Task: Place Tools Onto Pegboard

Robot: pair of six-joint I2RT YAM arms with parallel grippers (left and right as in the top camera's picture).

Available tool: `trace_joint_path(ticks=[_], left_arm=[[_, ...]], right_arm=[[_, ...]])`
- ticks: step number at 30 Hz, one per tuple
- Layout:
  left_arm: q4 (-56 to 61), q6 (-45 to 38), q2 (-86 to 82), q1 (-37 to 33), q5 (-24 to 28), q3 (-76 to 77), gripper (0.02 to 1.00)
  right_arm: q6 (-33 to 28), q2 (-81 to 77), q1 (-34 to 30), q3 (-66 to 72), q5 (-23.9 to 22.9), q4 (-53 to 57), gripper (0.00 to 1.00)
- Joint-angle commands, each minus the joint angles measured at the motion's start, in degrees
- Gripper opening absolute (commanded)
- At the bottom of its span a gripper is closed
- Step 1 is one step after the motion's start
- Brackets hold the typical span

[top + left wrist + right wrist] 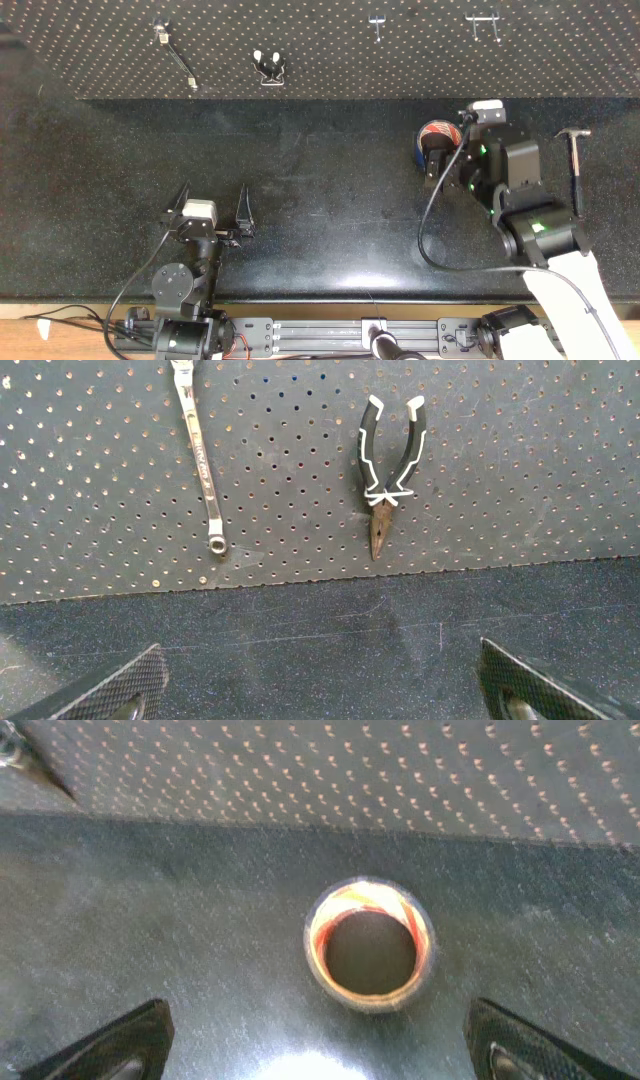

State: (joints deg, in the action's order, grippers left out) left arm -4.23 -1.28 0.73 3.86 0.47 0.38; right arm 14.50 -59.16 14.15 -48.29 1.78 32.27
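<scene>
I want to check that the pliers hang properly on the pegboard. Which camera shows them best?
The left wrist view: the pliers face it squarely, handles up, nose down, against the pegboard. The top view shows them small and foreshortened. The right wrist view looks at a roll of tape instead.

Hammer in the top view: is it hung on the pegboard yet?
No, the hammer lies flat on the black table, below the pegboard and off its hooks.

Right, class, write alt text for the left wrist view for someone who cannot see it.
A silver metal wrench and black-and-white-handled pliers hang on a dark perforated pegboard above a black tabletop; the left gripper stands open.
</scene>
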Motion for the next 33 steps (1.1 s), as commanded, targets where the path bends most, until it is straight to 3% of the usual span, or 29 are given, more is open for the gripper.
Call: trace_joint_path(ticks=[1, 33], left_arm=[[-0.46, -0.55, -0.55, 0.20, 0.22, -0.07, 0.996], [-0.46, -0.55, -0.55, 0.20, 0.22, -0.07, 0.996]], right_arm=[[-0.85, -6.97, 0.68, -6.97, -2.89, 4.70, 0.943], [-1.68, -37.18, 4.44, -12.72, -1.16, 1.27, 0.945]])
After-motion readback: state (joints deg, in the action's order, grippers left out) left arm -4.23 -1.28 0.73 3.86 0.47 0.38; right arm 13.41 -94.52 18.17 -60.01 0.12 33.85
